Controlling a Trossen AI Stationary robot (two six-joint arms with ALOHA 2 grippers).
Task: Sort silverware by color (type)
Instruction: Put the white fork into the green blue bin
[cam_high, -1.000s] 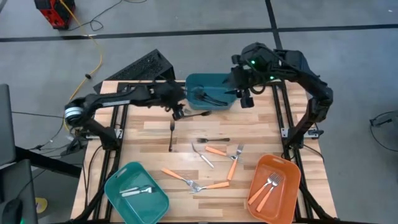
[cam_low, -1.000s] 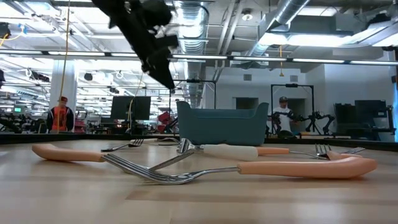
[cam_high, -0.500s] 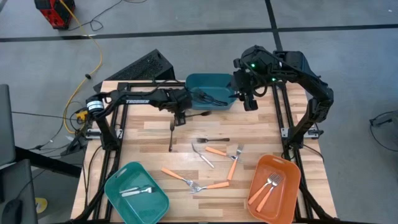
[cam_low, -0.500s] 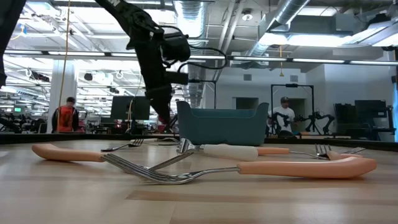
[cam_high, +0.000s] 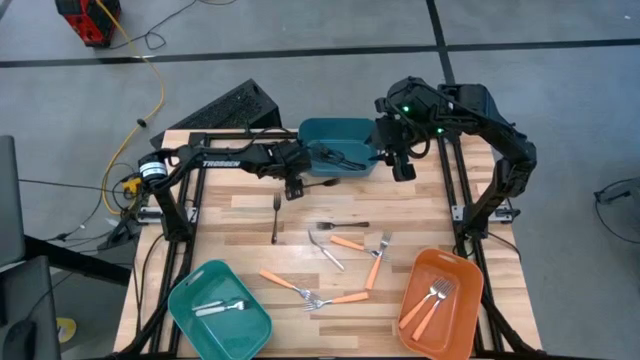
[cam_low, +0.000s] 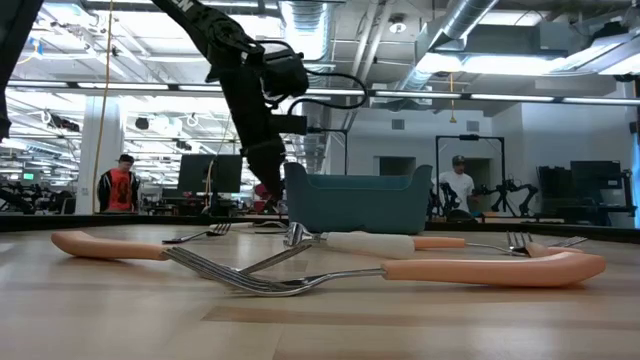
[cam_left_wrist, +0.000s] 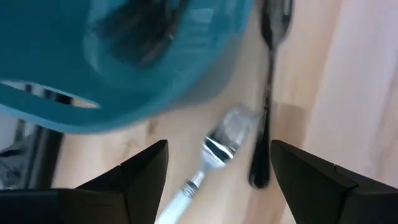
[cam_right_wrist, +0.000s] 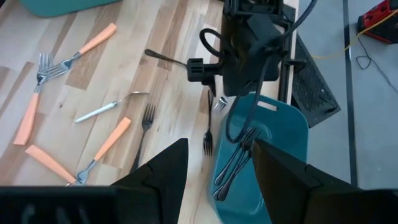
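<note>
My left gripper (cam_high: 293, 188) (cam_left_wrist: 219, 147) stands open just above the table by the near left corner of the dark teal bin (cam_high: 338, 148). Below it lie a white-handled fork with a silver head (cam_left_wrist: 219, 144) and a dark utensil (cam_left_wrist: 266, 99), flat on the wood between its fingers. The bin holds dark utensils (cam_right_wrist: 239, 155). More silverware is spread mid-table: a black fork (cam_high: 275, 215), another dark fork (cam_high: 345, 225), a white-handled one (cam_high: 326, 250) and orange-handled ones (cam_high: 350, 243). My right gripper (cam_high: 402, 168) (cam_right_wrist: 221, 142) hangs open and high at the bin's right end.
A light teal bin (cam_high: 185, 300) at the near left holds two white utensils. At the near right, an orange bin (cam_high: 462, 275) holds orange-handled forks. Orange-handled forks (cam_low: 480, 268) lie close to the near edge. People stand in the room beyond the table.
My left gripper has come down from well above the table to just over the wood beside the dark teal bin, shifting a little toward the table's right and near edges. My right arm has kept still.
</note>
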